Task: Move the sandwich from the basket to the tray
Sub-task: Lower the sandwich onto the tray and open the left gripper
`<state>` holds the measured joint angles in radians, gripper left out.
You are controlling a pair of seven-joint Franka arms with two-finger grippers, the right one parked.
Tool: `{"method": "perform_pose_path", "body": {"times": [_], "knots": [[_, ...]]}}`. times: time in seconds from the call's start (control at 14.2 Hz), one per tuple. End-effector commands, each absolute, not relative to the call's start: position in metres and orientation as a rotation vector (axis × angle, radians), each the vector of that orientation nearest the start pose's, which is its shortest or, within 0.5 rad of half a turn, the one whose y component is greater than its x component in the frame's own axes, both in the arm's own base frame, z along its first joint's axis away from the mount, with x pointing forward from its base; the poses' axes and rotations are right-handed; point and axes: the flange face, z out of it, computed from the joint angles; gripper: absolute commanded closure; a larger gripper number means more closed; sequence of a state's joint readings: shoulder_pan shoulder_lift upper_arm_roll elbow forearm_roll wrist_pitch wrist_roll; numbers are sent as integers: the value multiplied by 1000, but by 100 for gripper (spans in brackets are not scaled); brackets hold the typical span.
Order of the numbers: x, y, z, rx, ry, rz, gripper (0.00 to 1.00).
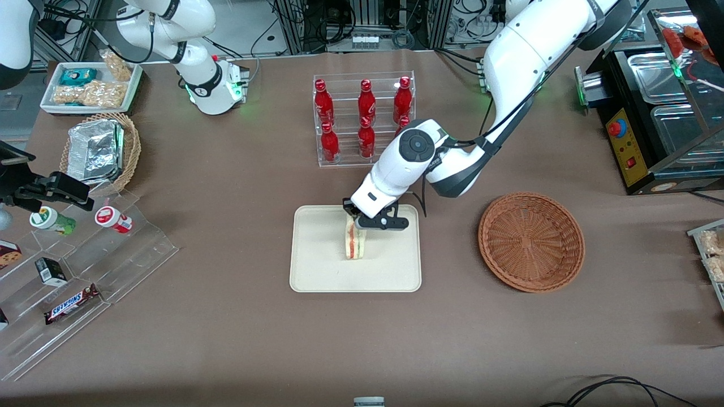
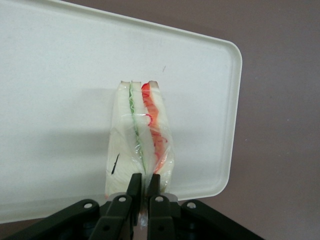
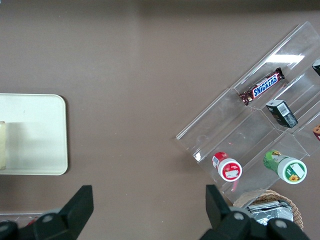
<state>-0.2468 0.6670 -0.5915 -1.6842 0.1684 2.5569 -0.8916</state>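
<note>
While standing on tray (image 1: 317, 271), sandwich (image 1: 356, 242) pinched at end — gripper (image 1: 352, 216) clamped narrow.

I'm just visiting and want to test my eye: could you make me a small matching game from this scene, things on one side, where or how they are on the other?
Things:
1. sandwich
2. basket
3. cola bottles
4. gripper

States:
A. in a clear rack
B. holds nothing
C. over the tray, fingers pinching the sandwich
D. standing on edge on the tray

Pairs: 1-D, 2-B, 3-A, 4-C
</note>
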Motion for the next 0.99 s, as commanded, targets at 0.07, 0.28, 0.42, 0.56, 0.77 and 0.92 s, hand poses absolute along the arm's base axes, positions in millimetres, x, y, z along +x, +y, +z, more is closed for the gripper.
{"method": "perform_pose_path", "body": {"times": [0.07, 0.28, 0.42, 0.56, 0.77, 0.92], "knots": [[524, -494, 282, -3534, -138, -83, 78], [525, -491, 270, -3522, -163, -57, 44], [526, -491, 272, -3523, -170, -59, 34], [527, -490, 279, -3523, -220, -58, 27], [532, -478, 323, -3473, -319, -93, 1], [539, -447, 372, -3345, -371, -70, 0]]}}
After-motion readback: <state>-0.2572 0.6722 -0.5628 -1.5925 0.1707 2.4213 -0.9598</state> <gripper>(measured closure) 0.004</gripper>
